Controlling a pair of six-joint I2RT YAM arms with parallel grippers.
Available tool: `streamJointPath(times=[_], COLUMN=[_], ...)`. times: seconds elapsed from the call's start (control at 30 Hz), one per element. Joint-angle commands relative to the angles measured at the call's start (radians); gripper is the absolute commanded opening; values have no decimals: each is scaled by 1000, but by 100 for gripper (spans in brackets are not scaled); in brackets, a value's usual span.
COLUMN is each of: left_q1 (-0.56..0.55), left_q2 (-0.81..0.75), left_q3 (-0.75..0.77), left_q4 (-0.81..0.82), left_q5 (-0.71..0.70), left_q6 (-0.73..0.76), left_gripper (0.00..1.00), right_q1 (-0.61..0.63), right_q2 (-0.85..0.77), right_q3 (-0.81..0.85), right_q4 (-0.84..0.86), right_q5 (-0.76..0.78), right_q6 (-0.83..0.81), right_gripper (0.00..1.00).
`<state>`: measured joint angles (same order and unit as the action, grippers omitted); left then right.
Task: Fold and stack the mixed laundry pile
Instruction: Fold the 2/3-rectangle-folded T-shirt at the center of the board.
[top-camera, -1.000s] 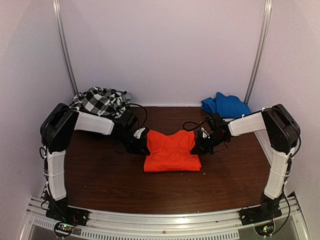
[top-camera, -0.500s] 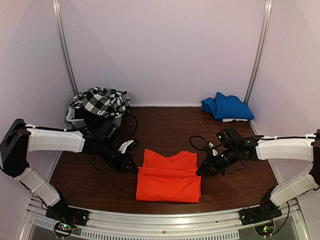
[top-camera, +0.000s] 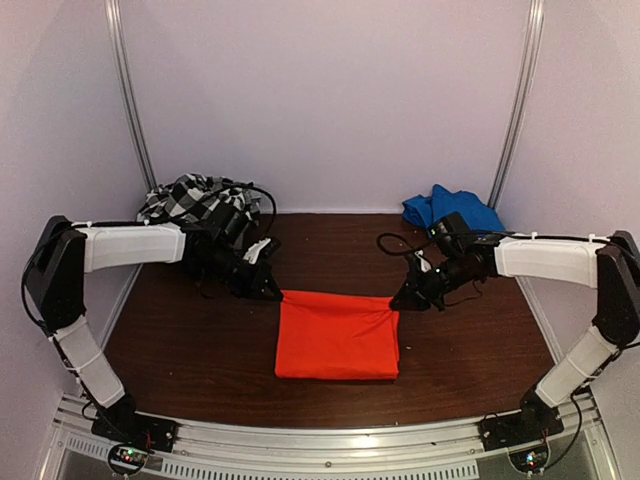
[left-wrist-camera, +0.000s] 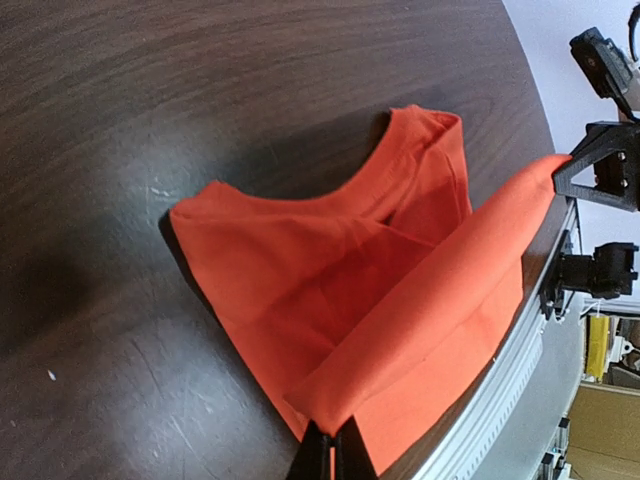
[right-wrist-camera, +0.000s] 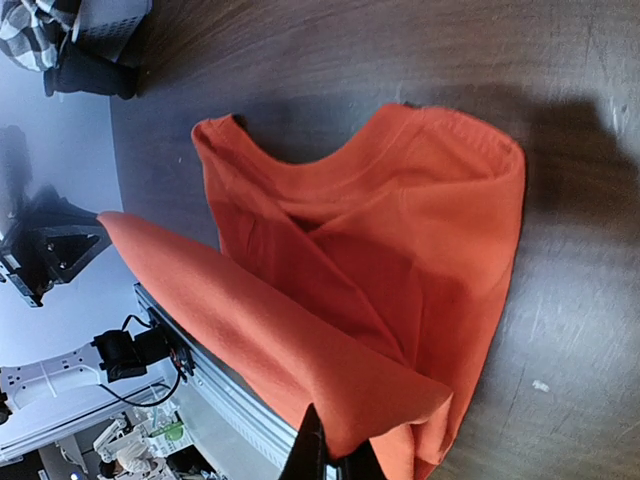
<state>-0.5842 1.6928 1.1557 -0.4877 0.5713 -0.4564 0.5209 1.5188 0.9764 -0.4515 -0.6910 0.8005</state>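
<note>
The orange-red garment (top-camera: 336, 335) lies mid-table, its near layer folded back toward the far edge. My left gripper (top-camera: 272, 291) is shut on its far-left corner; in the left wrist view the cloth (left-wrist-camera: 380, 300) is pinched at the fingertips (left-wrist-camera: 333, 462). My right gripper (top-camera: 402, 300) is shut on the far-right corner; the right wrist view shows the cloth (right-wrist-camera: 400, 270) nipped at the fingertips (right-wrist-camera: 330, 462). The held edge hangs a little above the collar half. The black-and-white checked garment (top-camera: 195, 198) sits at the back left. A plain black garment shows under it.
A blue folded cloth (top-camera: 452, 211) lies at the back right by the wall. A white slatted basket (right-wrist-camera: 105, 15) stands under the checked garment. The metal rail (top-camera: 330, 440) runs along the near table edge.
Both grippers have carried the near edge of the orange-red garment away from the rail, over to the far side, so the lifted layer now covers the collar part.
</note>
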Motion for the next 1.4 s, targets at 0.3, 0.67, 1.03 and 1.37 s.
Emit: streamJointPath(times=[0.3, 0.67, 1.03, 1.37], left_q1=[55, 115, -58, 5], left_q2=[312, 59, 128, 389], left_q3=[168, 80, -5, 126], left_q4=[54, 123, 332, 353], left_q5=[-22, -61, 44, 9], left_q6=[50, 53, 12, -22], left_gripper=[0, 69, 62, 60], right_q1=[-96, -156, 36, -80], right_q2=[320, 116, 259, 480], right_q3=[184, 206, 106, 105], right_q4=[101, -74, 332, 502], right_q5=[-43, -6, -212, -241], right_q6=[-118, -255, -48, -44], right_gripper=[6, 49, 37, 35])
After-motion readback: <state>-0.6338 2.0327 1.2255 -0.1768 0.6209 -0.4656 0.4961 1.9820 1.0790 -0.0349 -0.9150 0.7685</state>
